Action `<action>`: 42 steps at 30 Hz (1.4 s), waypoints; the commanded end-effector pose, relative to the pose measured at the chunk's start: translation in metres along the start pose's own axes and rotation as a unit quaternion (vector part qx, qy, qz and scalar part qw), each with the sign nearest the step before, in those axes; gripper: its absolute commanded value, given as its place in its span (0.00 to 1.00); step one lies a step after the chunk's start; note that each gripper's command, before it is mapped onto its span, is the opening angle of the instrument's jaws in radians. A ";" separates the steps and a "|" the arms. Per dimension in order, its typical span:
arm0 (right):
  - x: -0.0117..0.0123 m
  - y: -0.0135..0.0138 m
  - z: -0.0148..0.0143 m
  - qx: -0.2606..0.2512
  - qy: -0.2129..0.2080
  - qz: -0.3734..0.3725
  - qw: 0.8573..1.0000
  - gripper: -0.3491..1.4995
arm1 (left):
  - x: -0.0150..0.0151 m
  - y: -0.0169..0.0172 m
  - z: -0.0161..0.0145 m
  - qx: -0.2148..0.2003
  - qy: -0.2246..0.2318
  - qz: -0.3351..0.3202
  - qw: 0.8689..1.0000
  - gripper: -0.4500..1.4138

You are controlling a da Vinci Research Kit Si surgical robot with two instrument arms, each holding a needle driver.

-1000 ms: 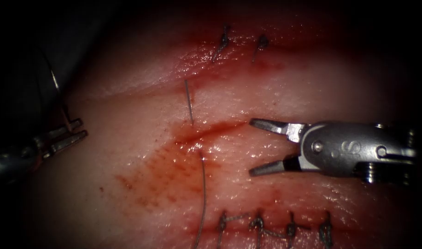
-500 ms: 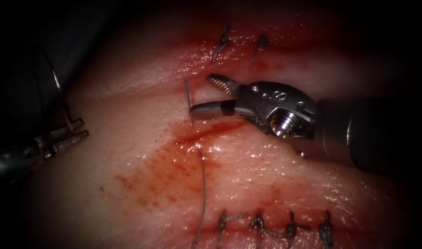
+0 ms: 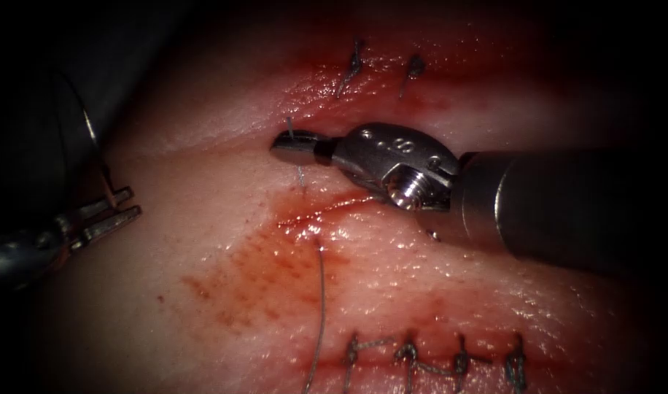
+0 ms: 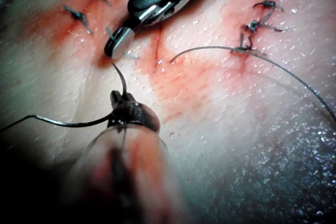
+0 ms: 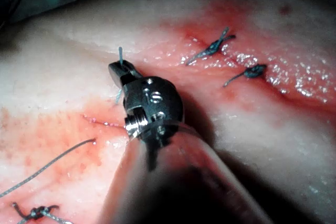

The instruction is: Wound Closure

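The cut [image 3: 338, 204] runs across the tissue [image 3: 203, 219]. A short stiff end of thread [image 3: 288, 124] stands out of the tissue just beyond the cut's far edge. My right tool [image 3: 290, 144] comes in from the right with its jaws shut on that end, as the right wrist view shows too [image 5: 119, 71]. The long strand [image 3: 323, 292] leaves the near edge and runs toward the bottom. My left tool [image 3: 126, 204] hangs left of the cut, shut on the curved needle [image 3: 90, 131], near one end [image 4: 119, 80]. The needle is out of the tissue.
Two knotted stitches [image 3: 356, 66] sit at the back of the tissue, and a row of several knotted stitches [image 3: 407, 357] lies along the front. Red fluid [image 3: 261, 277] stains the tissue left of and below the cut.
My right tool swung from the cut's right up and leftward to the short thread end, and its wide-open jaws closed on it. The left tool and needle stayed still.
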 end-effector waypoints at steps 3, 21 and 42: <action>0.0017 -0.0012 -0.0011 0.011 0.030 -0.007 0.999 0.00 | -0.0002 -0.0004 0.0018 0.001 -0.002 0.008 1.000 0.00; 0.0022 -0.0026 -0.0026 0.021 0.047 -0.030 0.998 0.00 | 0.0038 -0.0059 0.0164 0.016 0.003 0.021 1.000 0.00; 0.0027 -0.0025 -0.0035 0.024 0.070 -0.077 0.994 0.57 | 0.0063 -0.0051 0.0176 -0.003 0.002 0.032 0.999 0.87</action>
